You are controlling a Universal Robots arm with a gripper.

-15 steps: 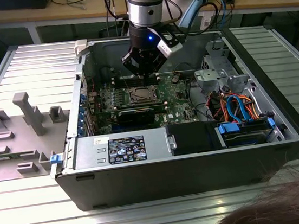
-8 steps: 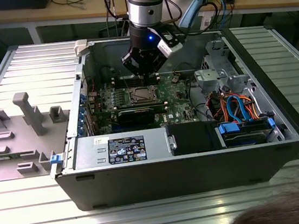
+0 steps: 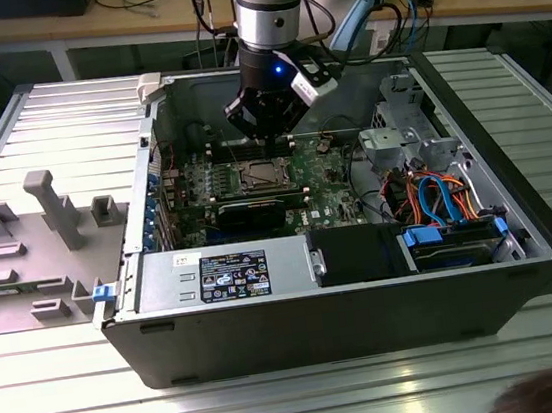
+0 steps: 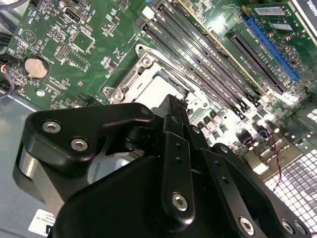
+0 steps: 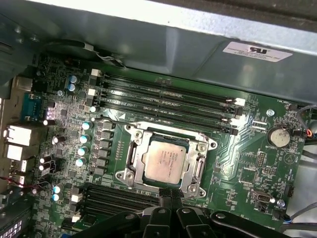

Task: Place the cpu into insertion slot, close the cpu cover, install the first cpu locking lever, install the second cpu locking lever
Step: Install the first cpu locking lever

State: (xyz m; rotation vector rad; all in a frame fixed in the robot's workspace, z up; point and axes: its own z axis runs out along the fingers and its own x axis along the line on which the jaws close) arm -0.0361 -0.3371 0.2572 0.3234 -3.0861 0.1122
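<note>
Gripper: fingers shut together, nothing visibly held.
Chip: just beyond the fingertips, seated in the socket, with the cover lying flat around it.
Risk: the tips are close to the socket edge, so a slip could scrape the green board beyond.

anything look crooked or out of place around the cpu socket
Nothing stands out. The cpu sits flat and square in its socket, the metal cover frame lies level around it, and the gripper has its tip at the socket's edge, not on the cpu.
</note>
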